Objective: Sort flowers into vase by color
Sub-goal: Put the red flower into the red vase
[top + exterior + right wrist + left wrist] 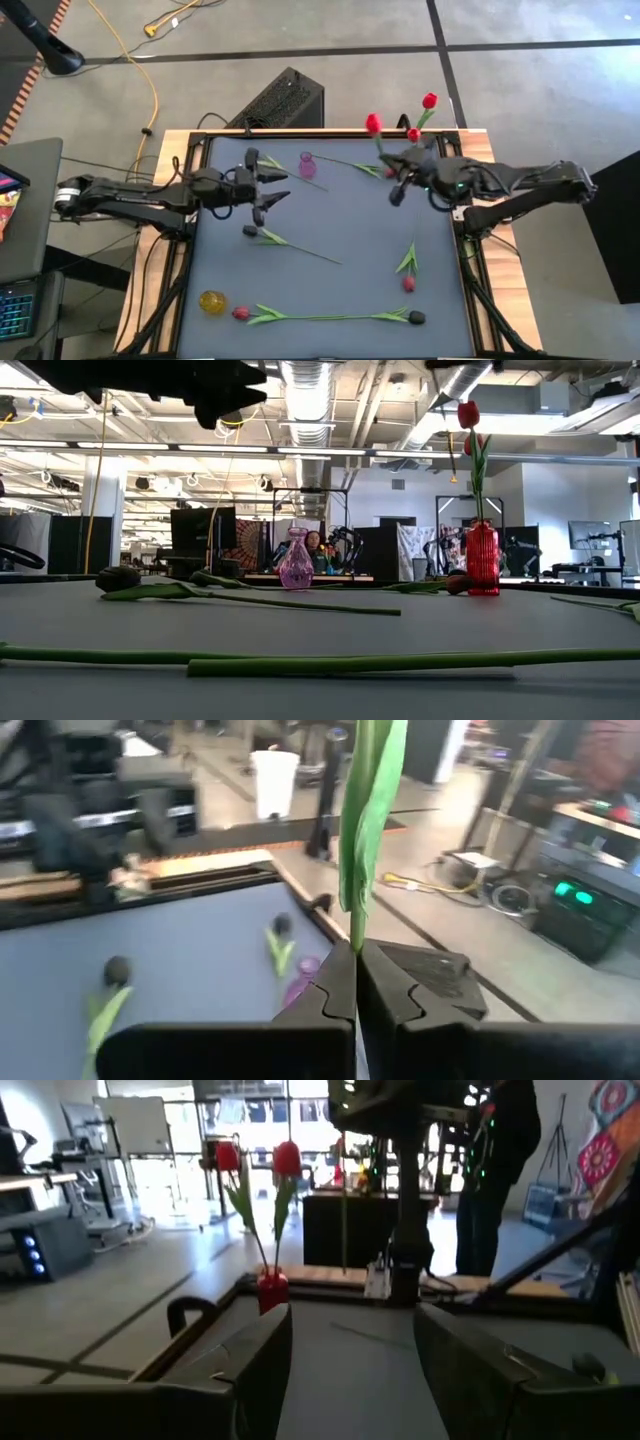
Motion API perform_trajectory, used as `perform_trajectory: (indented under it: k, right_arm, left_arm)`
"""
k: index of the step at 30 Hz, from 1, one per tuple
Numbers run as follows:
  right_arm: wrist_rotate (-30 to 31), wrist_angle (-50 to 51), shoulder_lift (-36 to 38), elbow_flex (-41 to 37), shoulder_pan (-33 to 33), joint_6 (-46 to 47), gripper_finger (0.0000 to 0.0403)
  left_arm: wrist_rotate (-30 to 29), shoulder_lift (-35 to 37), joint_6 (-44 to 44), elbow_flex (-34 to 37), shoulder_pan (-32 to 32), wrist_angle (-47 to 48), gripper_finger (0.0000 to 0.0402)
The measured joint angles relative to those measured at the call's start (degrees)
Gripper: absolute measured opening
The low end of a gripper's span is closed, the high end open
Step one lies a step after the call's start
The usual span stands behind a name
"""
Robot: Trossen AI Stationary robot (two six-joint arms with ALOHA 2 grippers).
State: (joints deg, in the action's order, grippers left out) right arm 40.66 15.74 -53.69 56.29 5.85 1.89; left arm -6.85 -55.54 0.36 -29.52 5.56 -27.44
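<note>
A red vase (413, 134) stands near the table's far right corner and holds two red tulips (287, 1158). My right gripper (355, 958) is raised beside that vase (482, 560) and is shut on a green stem; the head is out of its wrist view. My left gripper (270, 190) is open and hovers over the table's left half, holding nothing. A pink vase (307, 165) and a yellow vase (212, 301) stand empty. Dark tulips (250, 232), a crimson one (240, 313) and a reddish one (408, 283) lie flat on the mat. My right gripper pinches a tulip's green stem (351, 932) between its two fingers, just below a long leaf (372, 800). The fingers lie across the stem, which stands upright and runs out of the wrist view. A thin length of stem (343, 1220) hangs below the gripper, clear of the table.
Another tulip's stem (350, 163) lies between the pink vase and my right gripper. Two long stems (330, 317) lie end to end along the near edge. A dark tulip (250, 153) lies by the far left corner. A black frame (180, 140) borders the mat.
</note>
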Motion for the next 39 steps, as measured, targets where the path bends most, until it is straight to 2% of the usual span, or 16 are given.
perform_trajectory:
  k: [5,11,19,24,28,34,37,39]
  right_arm:
    - [0.18,-2.68,10.06,-8.06,0.08,1.6,0.0025]
    - [0.63,-2.66,20.73,-12.63,2.93,2.58,0.0024]
    - [13.35,2.38,30.16,-13.33,3.69,2.76,0.0024]
    - [21.36,2.67,31.5,-13.72,2.14,2.8,0.0024]
    - [27.27,0.03,30.77,-17.38,-1.16,3.09,0.0024]
    - [27.36,-7.26,30.42,-22.99,-8.95,4.0,0.0024]
    - [25.39,-12.82,30.51,-25.51,-13.57,3.67,0.0024]
    - [21.98,-16.11,30.42,-27.03,-16.94,3.67,0.0024]
  left_arm:
    - [-0.02,-1.55,0.85,0.0,0.0,-0.1,0.02]
    - [-0.03,-2.23,2.19,0.0,0.05,0.24,0.02]
    - [-0.04,-2.24,3.52,0.0,0.16,0.17,0.02]
    - [-0.05,-2.24,3.52,0.0,0.3,-0.06,0.02]
    - [-0.07,-2.24,3.5,0.0,0.33,-0.22,0.02]
    - [-0.06,-2.24,2.66,0.0,0.33,-0.54,0.0199]
    - [-0.04,-2.24,1.95,0.0,0.31,-0.76,0.0199]
    - [-0.04,-2.24,1.92,0.0,0.31,-0.83,0.0199]
